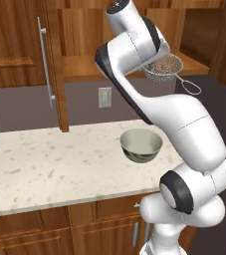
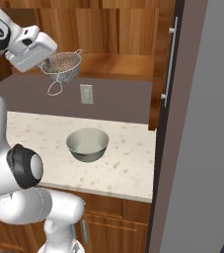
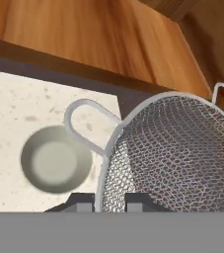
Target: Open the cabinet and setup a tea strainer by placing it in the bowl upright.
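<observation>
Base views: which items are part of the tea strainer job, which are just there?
Job:
- cabinet, doors open
- tea strainer, held in the gripper by its rim, level with the cabinet's floor
- bowl, on the counter

Just there:
- wall outlet
- lower cabinets

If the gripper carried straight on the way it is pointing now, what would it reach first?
Probably the countertop, close beside the bowl. The gripper, shut on the tea strainer, looks down past the cabinet floor's edge; whether its line falls inside the bowl is unclear.

Open air separates the tea strainer [image 2: 64,65] from the bowl [image 2: 87,144] below.
</observation>
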Controlling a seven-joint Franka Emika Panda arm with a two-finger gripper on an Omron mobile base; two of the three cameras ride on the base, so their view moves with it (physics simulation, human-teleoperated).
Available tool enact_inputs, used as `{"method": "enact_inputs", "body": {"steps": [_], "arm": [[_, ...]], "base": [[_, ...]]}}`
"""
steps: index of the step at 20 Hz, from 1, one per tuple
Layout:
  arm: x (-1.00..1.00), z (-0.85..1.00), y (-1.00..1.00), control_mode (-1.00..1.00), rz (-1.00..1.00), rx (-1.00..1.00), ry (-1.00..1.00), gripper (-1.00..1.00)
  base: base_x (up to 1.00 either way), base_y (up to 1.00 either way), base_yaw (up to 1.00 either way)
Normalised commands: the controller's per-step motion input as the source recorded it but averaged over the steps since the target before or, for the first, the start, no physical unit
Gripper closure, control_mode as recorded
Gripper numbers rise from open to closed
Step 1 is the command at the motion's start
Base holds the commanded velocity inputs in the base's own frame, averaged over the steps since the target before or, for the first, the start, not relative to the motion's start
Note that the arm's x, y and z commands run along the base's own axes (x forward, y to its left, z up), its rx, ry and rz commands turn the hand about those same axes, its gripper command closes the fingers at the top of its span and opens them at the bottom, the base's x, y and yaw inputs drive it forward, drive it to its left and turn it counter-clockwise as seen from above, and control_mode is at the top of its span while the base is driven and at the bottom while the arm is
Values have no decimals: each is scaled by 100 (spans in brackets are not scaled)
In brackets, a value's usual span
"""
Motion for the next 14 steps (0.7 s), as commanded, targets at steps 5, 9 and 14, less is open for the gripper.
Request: {"method": "enact_inputs", "body": {"steps": [5,9,14], "arm": [[-58,-17,-11,-100,1,15,-2,100],[-37,-32,-1,-100,12,0,0,100],[-36,-46,-2,-100,32,0,0,100]], "base": [[0,0,0],[0,0,0],[0,0,0]]}}
